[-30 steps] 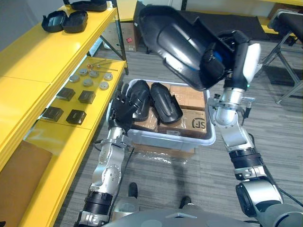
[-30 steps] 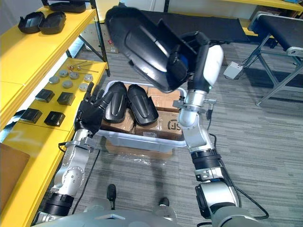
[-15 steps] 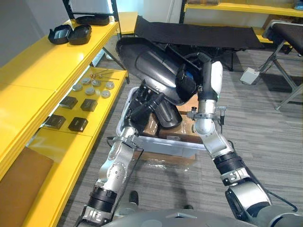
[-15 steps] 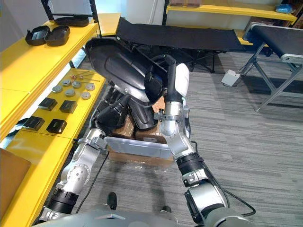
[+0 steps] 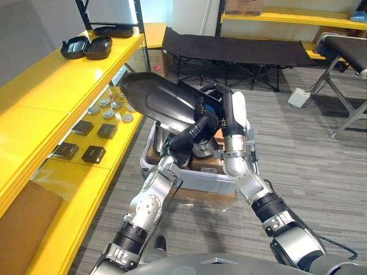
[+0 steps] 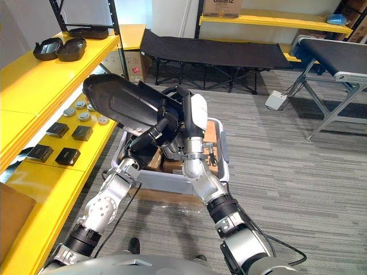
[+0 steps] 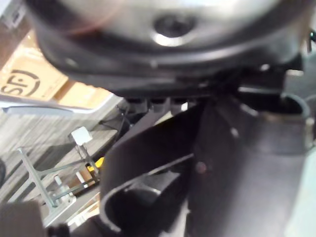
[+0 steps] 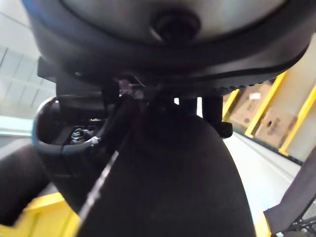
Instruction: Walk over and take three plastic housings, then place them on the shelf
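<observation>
Housing, left eye view: the big black plastic housing (image 5: 160,103) hangs in the air above the bin (image 5: 200,181). Its long end points toward the yellow shelf (image 5: 51,86), and it touches neither.
Right hand, left eye view: the right hand (image 5: 207,114) is curled onto the housing's rear end and carries it.
Left hand, left eye view: the left hand (image 5: 189,136) is up against the underside near that same end. It is wide open, but you cannot tell whether it has a hold.
Shelf, right eye view: the top level is bare near you, with three small dark shells (image 6: 60,48) at its far end. Small parts (image 6: 69,134) lie on the lower level. The hold reads the same from this eye.
Left wrist view: you get the housing's dark curved skin and a screw boss of the robot's own hand at close range. Past it is a cardboard box (image 7: 29,81) in the bin, which the arms half hide from the head views.
Right wrist view: this shows the housing's rim and inner ledges, a detail the head views miss. The contact itself stays hidden.
Handling, judged: a hollow, stiff shell, likely light for its bulk. The glossy skin looks slippery, and the long overhang will lever against one hand.
Where to hold, judged: take it by the rim or inner ledges, not the domed skin, and support it under the middle.
</observation>
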You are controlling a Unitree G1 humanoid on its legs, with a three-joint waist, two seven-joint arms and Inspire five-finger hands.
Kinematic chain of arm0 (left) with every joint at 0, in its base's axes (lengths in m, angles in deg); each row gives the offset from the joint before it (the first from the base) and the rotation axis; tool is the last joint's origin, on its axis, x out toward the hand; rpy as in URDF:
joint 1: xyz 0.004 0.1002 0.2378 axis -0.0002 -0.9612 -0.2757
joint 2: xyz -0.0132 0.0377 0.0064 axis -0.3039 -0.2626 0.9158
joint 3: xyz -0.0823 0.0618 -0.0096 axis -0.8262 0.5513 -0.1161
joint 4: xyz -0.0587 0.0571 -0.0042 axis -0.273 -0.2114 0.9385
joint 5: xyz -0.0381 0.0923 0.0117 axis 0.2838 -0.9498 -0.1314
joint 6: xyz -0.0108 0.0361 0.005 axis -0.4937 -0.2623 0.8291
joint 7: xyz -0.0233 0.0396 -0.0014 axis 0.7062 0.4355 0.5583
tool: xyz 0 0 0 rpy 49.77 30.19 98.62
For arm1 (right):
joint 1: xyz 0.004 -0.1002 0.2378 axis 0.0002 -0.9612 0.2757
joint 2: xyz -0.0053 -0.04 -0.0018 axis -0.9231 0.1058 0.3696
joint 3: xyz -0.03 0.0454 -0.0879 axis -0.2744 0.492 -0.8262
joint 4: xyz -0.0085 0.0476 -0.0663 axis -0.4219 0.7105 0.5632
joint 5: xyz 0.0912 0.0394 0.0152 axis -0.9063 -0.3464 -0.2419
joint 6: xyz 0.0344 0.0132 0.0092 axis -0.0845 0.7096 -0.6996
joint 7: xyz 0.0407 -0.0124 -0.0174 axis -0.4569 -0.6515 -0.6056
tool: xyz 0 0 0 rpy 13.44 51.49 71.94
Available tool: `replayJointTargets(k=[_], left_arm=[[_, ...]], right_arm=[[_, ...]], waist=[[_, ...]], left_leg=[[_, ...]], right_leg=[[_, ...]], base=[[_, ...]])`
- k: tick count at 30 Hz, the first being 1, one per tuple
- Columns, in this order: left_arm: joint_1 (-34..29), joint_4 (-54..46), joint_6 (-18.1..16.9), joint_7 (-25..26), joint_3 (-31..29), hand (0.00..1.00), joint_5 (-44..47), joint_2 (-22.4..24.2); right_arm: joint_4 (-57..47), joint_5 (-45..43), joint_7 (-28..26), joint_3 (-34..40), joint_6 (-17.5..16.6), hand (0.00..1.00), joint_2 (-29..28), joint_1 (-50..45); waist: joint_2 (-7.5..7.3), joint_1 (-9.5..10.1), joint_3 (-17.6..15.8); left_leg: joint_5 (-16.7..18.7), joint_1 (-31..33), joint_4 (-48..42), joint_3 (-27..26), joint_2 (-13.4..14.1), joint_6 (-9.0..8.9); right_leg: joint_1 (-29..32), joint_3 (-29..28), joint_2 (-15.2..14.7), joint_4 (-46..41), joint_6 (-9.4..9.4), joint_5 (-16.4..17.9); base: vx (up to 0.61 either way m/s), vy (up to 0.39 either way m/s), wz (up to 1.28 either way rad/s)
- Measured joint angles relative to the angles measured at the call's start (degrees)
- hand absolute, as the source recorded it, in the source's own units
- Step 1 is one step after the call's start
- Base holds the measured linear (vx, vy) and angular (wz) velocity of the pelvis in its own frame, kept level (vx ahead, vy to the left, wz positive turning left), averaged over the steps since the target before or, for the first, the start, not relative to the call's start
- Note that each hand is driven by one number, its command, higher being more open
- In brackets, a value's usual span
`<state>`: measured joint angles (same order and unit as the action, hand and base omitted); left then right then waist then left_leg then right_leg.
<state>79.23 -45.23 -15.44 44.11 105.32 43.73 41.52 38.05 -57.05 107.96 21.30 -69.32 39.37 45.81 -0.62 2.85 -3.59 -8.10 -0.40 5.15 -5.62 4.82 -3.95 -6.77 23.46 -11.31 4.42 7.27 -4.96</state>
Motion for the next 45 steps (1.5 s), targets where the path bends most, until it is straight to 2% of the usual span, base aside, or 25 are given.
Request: replayJointTargets(k=[5,6,11,17,22,23,29,32,36,39,43,45], left_arm=[[0.06,2.46,-4.55,4.69,-1.15,0.0,0.68,0.66],[0.13,3.62,-6.41,5.62,-1.92,0.0,0.98,1.47],[0.4,5.81,-11.51,6.13,-3.27,0.0,3.49,3.12],[0.46,6.93,-13.91,5.83,-4.8,0.0,6.74,3.98],[0.5,8.45,-14.1,2.21,-5.69,0.0,7.59,4.02],[0.49,8.71,-14.09,1.38,-5.68,0.0,7.62,3.98],[0.9,8.71,-14.91,1.08,-5.3,0.0,6.65,3.93],[3.1,8.68,-15.34,3.32,-5.29,0.0,3.72,3.84],[4.37,7.33,-16.2,8.08,-5.98,0.0,-5.07,4.08],[4.24,4.41,-16.31,14.2,-7.81,0.0,-16.7,4.92],[3.37,2.18,-17.83,27.23,-14.0,0.0,-40.45,6.04],[1.9,0.56,-18.0,32.15,-17.45,0.0,-48.07,6.23]], right_arm=[[0.95,-0.06,-0.07,-1.27,-0.9,0.0,-1.04,-1.72],[0.96,-0.04,-0.07,-1.64,-1.01,0.0,-1.86,-2.7],[0.96,-0.07,0.12,-2.38,-1.01,0.0,-3.93,-4.52],[0.93,1.72,0.84,-4.19,-2.6,0.0,-4.38,-4.64],[0.87,2.04,2.28,-4.5,-3.11,0.0,-5.18,-5.59],[0.79,2.06,2.63,-4.49,-3.34,1.0,-5.4,-5.99],[0.3,0.57,1.7,-5.61,-5.93,1.0,-6.06,-7.01],[0.05,-1.2,1.07,-6.54,-6.72,1.0,-6.2,-8.41],[-0.48,-3.38,0.48,-6.19,-6.61,1.0,-6.23,-9.49],[-4.69,-5.58,-0.82,-4.61,-5.66,1.0,-6.27,-11.8],[-9.5,-8.47,-1.57,0.1,-4.17,1.0,-6.11,-14.53],[-10.82,-10.68,-1.59,1.9,-4.09,1.0,-6.03,-16.35]], waist=[[-1.34,0.06,0.69],[-1.83,0.05,0.71],[-3.05,0.08,0.63],[-3.67,0.02,0.64],[-3.83,-0.12,0.59],[-3.93,-0.11,0.59],[-4.35,-0.79,0.53],[-4.53,-0.75,0.45],[-4.6,-1.18,0.41],[-4.58,-1.47,0.4],[-4.23,-2.13,0.19],[-4.04,-2.63,0.24]], left_leg=[[0.14,0.05,0.0,0.03,0.13,-0.17],[0.16,0.06,0.0,0.04,0.18,-0.19],[0.19,0.04,-0.01,0.04,0.37,-0.23],[0.65,-0.02,-0.01,0.05,0.77,-0.8],[0.68,-0.02,-0.01,0.05,0.81,-0.84],[0.68,-0.02,-0.01,0.05,0.81,-0.83],[0.72,-0.05,-0.02,-0.05,0.83,-0.75],[0.72,-0.05,-0.03,-0.07,0.87,-0.72],[0.76,-0.17,-0.06,-0.24,0.74,-0.69],[0.91,-0.15,-0.08,-0.65,0.71,-0.9],[1.42,-0.76,-0.07,-1.79,0.94,-1.31],[1.78,-0.94,-0.06,-2.06,0.98,-1.55]], right_leg=[[0.02,0.06,0.14,0.02,-0.06,0.04],[0.02,0.08,0.19,0.01,-0.07,0.05],[0.0,0.07,0.37,0.01,-0.16,0.1],[-0.03,0.02,0.55,0.01,-0.36,0.23],[-0.02,0.02,0.53,0.01,-0.43,0.28],[-0.02,0.02,0.52,0.01,-0.47,0.31],[0.01,-0.02,0.5,0.01,-0.53,0.35],[0.01,-0.03,0.52,0.01,-0.55,0.36],[0.02,-0.06,0.8,-0.07,-0.62,0.41],[0.56,-0.48,0.91,-0.44,-0.85,0.57],[0.7,-1.64,1.12,-0.45,-1.26,0.89],[0.77,-1.94,1.15,-0.44,-1.3,0.96]], base=[[0.0,0.0,0.0],[0.0,0.0,0.0],[0.0,0.0,0.0],[0.0,0.0,0.0],[0.0,0.0,0.0],[0.0,0.0,0.0],[0.0,0.0,0.0],[0.0,0.0,0.0],[0.0,0.0,0.0],[0.0,0.0,-0.08],[0.0,-0.005,-0.13],[0.0,-0.01,-0.1]])
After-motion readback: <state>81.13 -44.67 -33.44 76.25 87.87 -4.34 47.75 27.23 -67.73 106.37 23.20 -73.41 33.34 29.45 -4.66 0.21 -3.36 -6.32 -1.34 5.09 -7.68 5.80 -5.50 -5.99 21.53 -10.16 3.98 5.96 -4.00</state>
